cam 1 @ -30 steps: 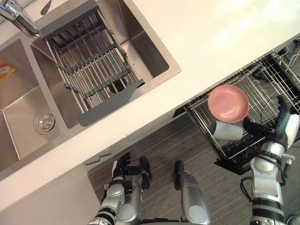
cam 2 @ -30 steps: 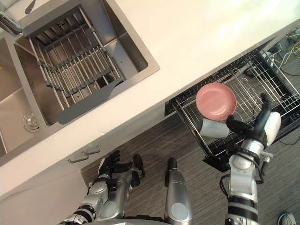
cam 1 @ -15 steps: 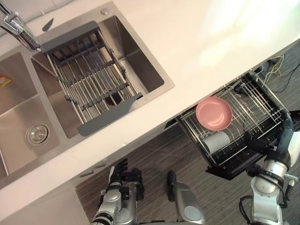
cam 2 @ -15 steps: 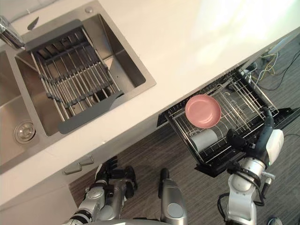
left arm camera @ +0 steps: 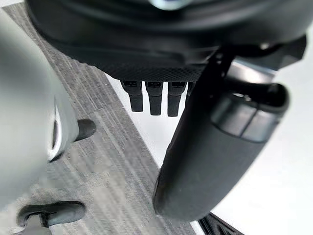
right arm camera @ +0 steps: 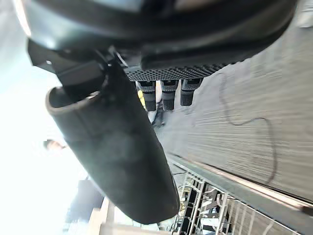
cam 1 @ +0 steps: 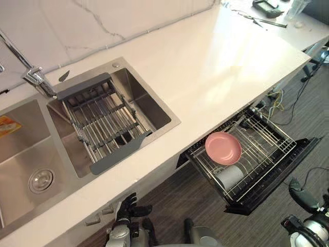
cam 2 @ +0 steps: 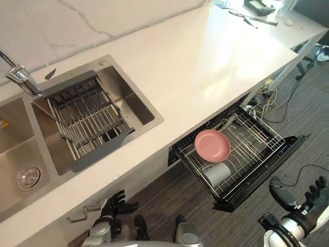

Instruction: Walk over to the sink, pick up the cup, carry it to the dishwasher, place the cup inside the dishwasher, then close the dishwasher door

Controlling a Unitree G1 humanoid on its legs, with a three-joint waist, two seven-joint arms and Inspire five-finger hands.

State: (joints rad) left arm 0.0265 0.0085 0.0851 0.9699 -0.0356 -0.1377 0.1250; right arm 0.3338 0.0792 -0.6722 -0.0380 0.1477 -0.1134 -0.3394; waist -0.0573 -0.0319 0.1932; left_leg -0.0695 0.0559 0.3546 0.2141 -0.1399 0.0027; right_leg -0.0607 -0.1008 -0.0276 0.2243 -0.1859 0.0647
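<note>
Left basin of the sink is holding an orange item by its back edge, drain showing in the floor. Faucet is standing behind the divider. Right basin is carrying a grey drying rack laid across it, nothing sitting on the bars. Left hand is hanging low by the cabinet front under the sink, fingers loosely spread, holding nothing. White countertop is running to the right, some dark items lying at its far end. Dishwasher is standing open below the counter, its wire rack pulled out over the lowered door. Pink bowl is sitting in the rack, and the cup is lying on its side in the rack just in front of the bowl. Right hand is hovering over the floor, apart from the door's edge, fingers spread, empty.
</note>
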